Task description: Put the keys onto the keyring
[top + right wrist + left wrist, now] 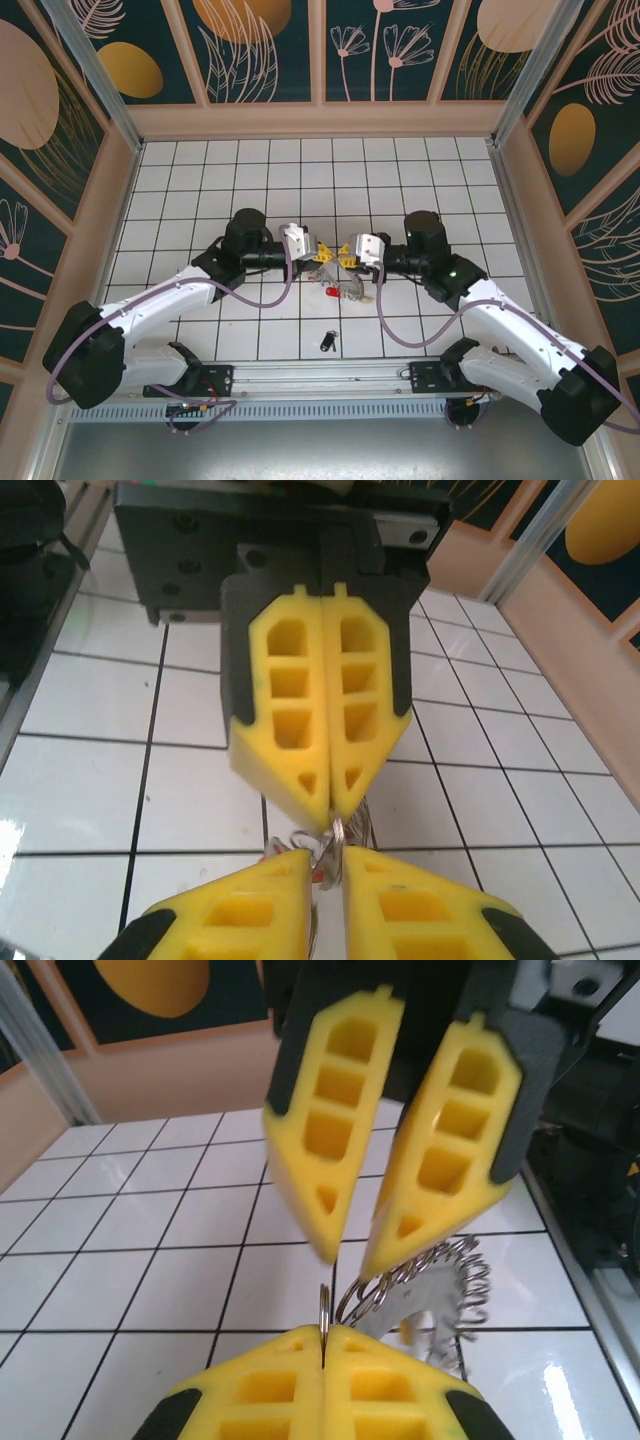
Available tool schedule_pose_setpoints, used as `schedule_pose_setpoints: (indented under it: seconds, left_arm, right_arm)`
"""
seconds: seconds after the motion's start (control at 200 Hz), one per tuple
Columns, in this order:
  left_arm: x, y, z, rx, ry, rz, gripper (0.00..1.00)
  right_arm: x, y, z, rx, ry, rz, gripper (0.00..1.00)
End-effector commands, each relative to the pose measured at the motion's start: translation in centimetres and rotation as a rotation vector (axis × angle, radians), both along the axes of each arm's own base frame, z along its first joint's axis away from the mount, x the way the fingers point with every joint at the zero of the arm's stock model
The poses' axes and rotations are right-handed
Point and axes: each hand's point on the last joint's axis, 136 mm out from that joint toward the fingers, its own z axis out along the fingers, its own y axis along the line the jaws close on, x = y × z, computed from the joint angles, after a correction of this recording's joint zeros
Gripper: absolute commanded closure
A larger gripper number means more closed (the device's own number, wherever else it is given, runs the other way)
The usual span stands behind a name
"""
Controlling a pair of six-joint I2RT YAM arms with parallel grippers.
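Nose to nose mid-table
Left gripper point(320, 252) and right gripper point(347, 254) almost touch; red-headed key point(330, 292) lies just toward the bases, black key point(327, 341) further that way.

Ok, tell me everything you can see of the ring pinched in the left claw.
The ring is a thin loop of shiny metal wire, seen edge-on and standing upright. Its lower part is clamped between the shut tips of the left claw. The upper part pokes out towards the right claw, whose tips stand slightly apart just above it; whether they touch it I cannot tell. Beside it bunch more silvery loops and a toothed metal piece; whether they link to it is unclear.
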Motion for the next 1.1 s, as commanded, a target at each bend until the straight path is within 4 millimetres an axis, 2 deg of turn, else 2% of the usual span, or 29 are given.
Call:
schedule_pose_setpoints:
  seconds: [0.0, 0.17, 0.36, 0.566, 0.796, 1.096]
  left_arm:
    - [0.4, 0.5, 2.7, -0.005, -0.087, 0.028, 1.0]
    - [0.3, 0.7, 2.8, 0.017, -0.063, 0.029, 1.0]
    - [0.6, 0.9, 2.3, 0.046, -0.071, 0.049, 1.0]
    - [0.3, 0.9, 2.4, 0.043, -0.077, 0.035, 1.0]
    - [0.7, 1.1, 2.5, 0.044, -0.087, 0.064, 1.0]
    - [0.3, 0.9, 3.0, 0.008, -0.083, 0.042, 1.0]
  right_arm:
    - [-0.8, -1.3, -0.4, -0.109, -0.012, 0.003, 0.82]
    - [-0.4, -1.4, 0.2, -0.179, -0.069, -0.026, 0.72]
    - [0.5, 0.0, -0.6, -0.261, -0.088, -0.045, 0.69]
    - [1.0, 1.8, -1.5, -0.306, -0.06, 0.0, 0.73]
    - [2.3, 2.2, -1.2, -0.3, -0.108, -0.018, 0.73]
    - [1.7, 3.3, -0.8, -0.256, -0.083, 0.027, 0.77]
